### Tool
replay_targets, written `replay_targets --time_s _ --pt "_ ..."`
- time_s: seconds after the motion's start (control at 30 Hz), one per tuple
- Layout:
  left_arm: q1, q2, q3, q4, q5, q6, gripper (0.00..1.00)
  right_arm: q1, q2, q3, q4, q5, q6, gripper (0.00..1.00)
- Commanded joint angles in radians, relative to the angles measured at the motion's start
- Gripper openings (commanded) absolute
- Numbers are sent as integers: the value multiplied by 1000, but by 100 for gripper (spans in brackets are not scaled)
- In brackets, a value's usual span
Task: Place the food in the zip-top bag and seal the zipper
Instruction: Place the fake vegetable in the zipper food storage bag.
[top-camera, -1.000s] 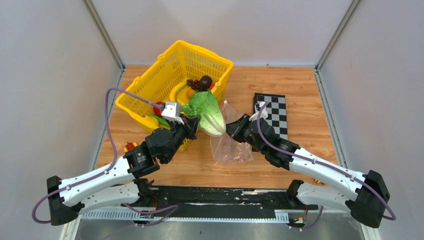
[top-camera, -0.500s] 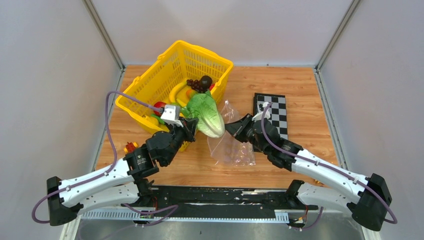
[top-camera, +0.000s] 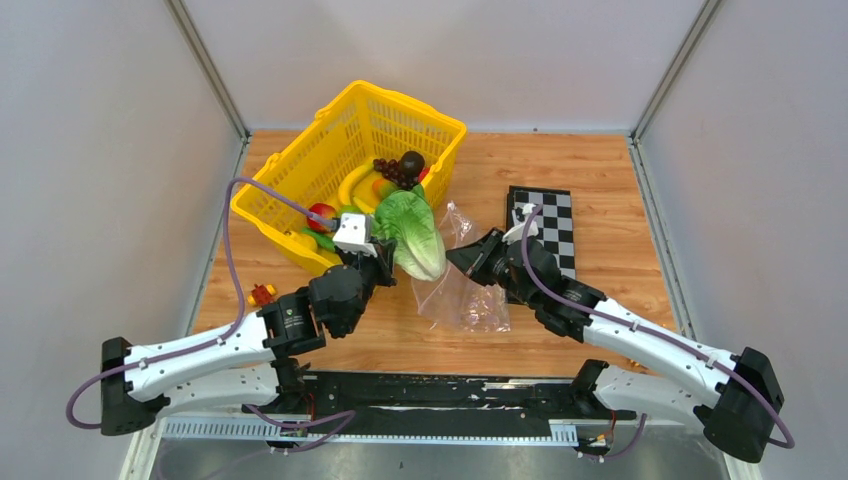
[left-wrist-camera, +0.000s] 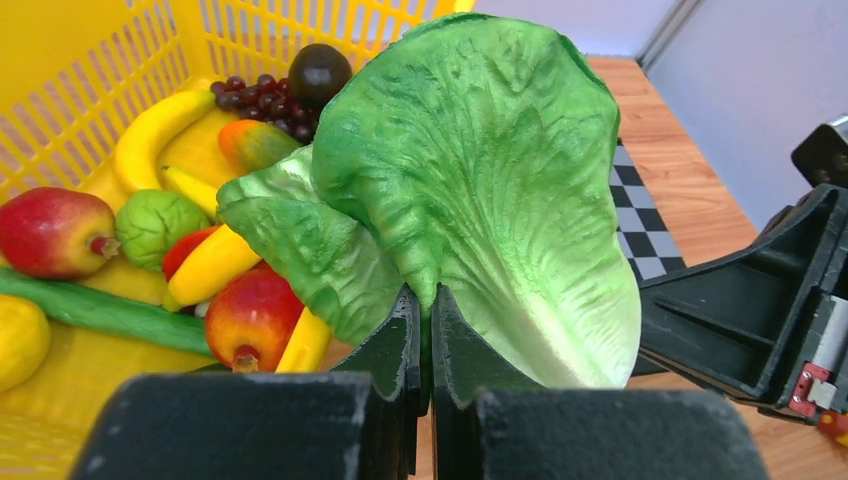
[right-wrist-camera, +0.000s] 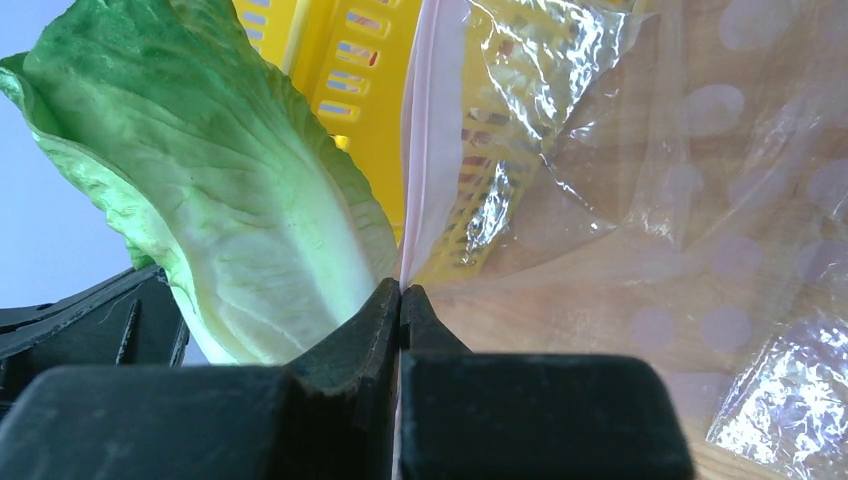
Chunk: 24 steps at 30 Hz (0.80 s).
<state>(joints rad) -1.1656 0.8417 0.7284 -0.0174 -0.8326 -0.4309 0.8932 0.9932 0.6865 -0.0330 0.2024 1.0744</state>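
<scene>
Left hand (left-wrist-camera: 420, 330): clamped on the leafy side edge of the lettuce (left-wrist-camera: 480, 190).

Right hand (right-wrist-camera: 400, 300): pinched on the zipper (right-wrist-camera: 424, 150) edge of the zip-top bag (top-camera: 465, 300), whose body trails onto the table (top-camera: 600, 180).

Change within the last second: the left hand has turned slightly and both hands have stayed close together. The leaf now hangs just beside the bag mouth.

Judgement: first insertion is imminent. The remaining food (left-wrist-camera: 60, 230) lies in the basket.

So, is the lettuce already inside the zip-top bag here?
No, the lettuce is clamped in the left gripper outside the zip-top bag, beside its pink mouth edge.
</scene>
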Motion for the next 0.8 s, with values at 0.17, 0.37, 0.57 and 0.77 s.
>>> replay_targets --time_s 0.17,0.37,0.57,0.77 --pt "-59 45 36 -10 -250 47 0 -2 -12 19 39 -40 53 0" --pt "-87 44 10 48 -273 93 0 -3 -42 27 -9 -12 67 0" --pt "-109 84 19 58 -299 98 0 -2 -25 138 -211 39 -40 0" --pt "-125 131 31 85 -305 99 0 0 -5 184 -271 40 -78 0"
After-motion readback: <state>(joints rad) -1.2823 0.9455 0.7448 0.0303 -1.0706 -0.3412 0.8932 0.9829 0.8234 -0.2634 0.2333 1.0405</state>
